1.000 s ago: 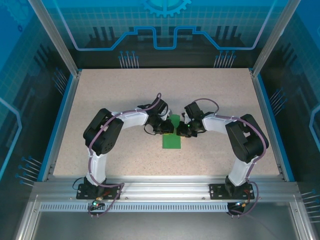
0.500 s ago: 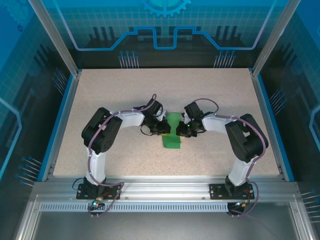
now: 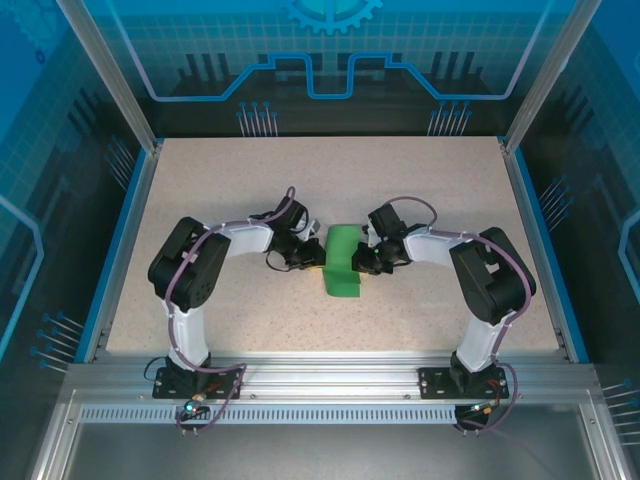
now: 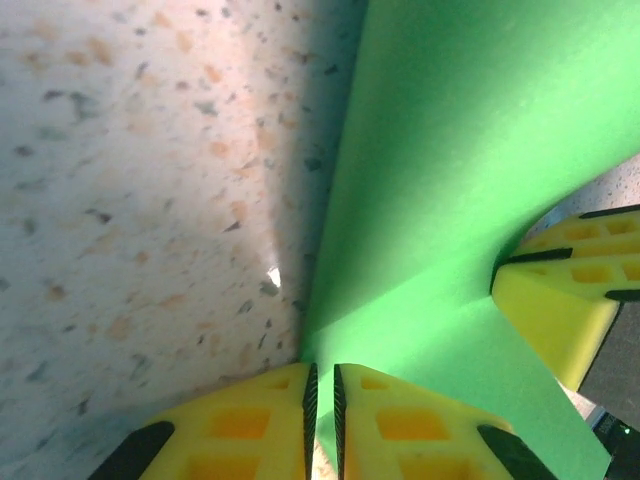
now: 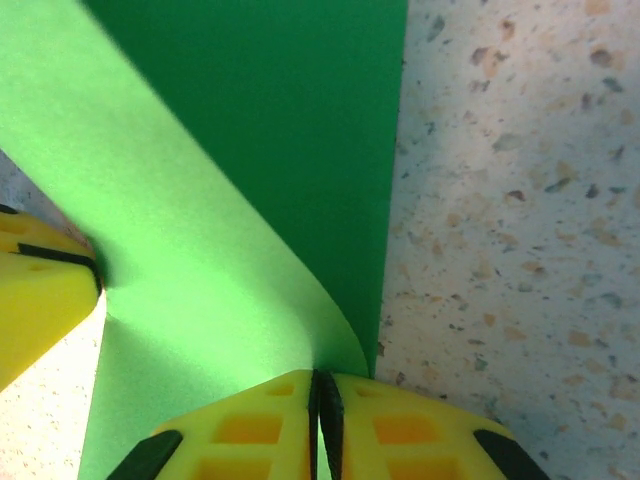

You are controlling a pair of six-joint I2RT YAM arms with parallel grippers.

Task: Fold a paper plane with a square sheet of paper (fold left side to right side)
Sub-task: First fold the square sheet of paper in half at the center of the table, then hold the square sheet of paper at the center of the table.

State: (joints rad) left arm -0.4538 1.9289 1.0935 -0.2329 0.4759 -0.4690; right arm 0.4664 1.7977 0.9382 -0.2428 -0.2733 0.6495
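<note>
The square sheet of paper [image 3: 343,262] is bright green and lies mid-table, partly lifted between my two grippers. My left gripper [image 3: 316,257] is at its left edge; in the left wrist view the paper [image 4: 450,150] rises up and right from the nearly closed jaws [image 4: 322,375]. My right gripper [image 3: 362,262] is shut on the right edge [image 5: 322,385], where a light upper layer [image 5: 200,200] curls leftward over a darker flat layer. Each wrist view shows the other gripper's yellow fingers [image 4: 560,300] [image 5: 35,290] against the sheet.
The speckled beige tabletop [image 3: 420,190] stretches on all sides of the paper. Blue rails [image 3: 533,240] edge the table left and right, and an aluminium frame [image 3: 330,375] runs along the near side.
My left arm has drawn back to the left, its gripper moving off the middle of the sheet toward the left edge. The paper's upper part now looks wider. The right arm stayed put.
</note>
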